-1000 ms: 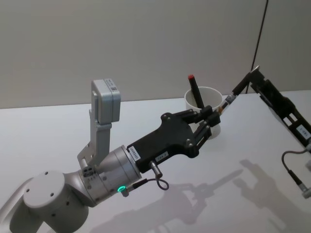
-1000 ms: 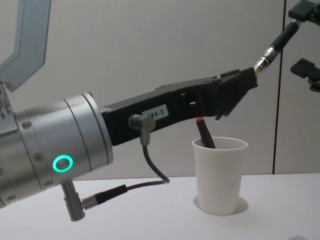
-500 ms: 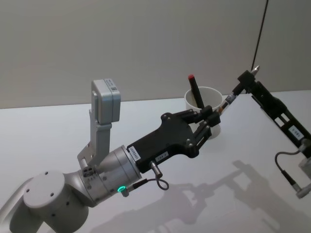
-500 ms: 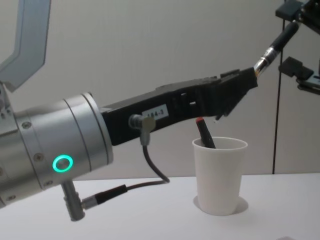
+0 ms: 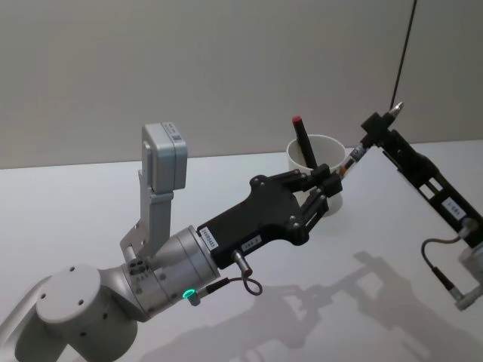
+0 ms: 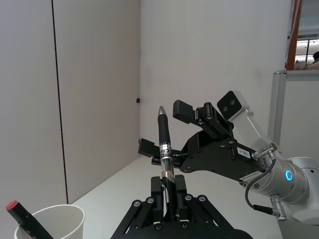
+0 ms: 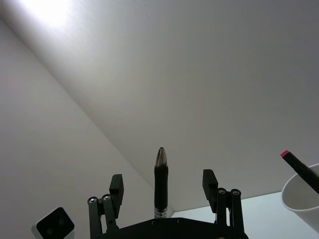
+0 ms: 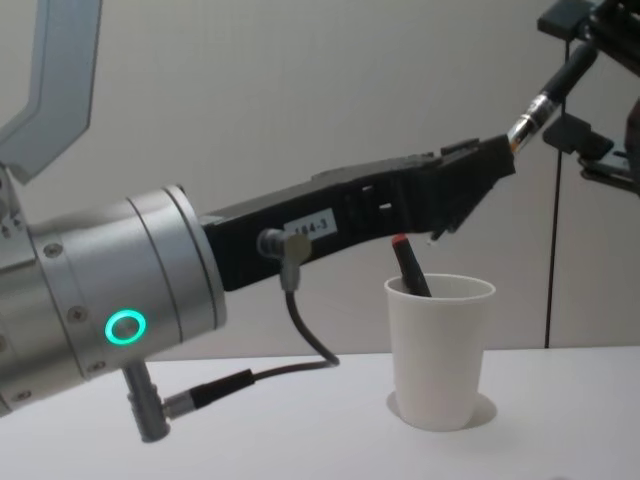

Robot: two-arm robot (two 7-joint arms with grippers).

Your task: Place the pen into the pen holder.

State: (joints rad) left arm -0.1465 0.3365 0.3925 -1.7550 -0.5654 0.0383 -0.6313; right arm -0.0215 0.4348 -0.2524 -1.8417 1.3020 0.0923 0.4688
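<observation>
— Above the white surface point(image 5: 90, 204), where did the pen sit at this entry?
— Clamped by its lower end between the shut fingers of the left gripper point(image 5: 330, 183), the pen point(image 5: 364, 146) slanted up and away, just beside the rim of the pen holder point(image 5: 321, 167) and not inside it.
— And the right gripper?
— The right gripper point(image 7: 163, 186) had its fingers point(image 7: 116, 185) spread wide on either side of the pen's upper barrel, tip poking out between them; no contact that I could make out.
— Cup contents?
— One red-capped marker point(image 8: 409, 265) leaned inside it. The cup stood upright on the surface.
— Progress, then?
— Judged partial. Pen was lifted and held near the cup, apparently mid-handover. Still left: right fingers closing, left letting go, then lowering the pen into the cup.
</observation>
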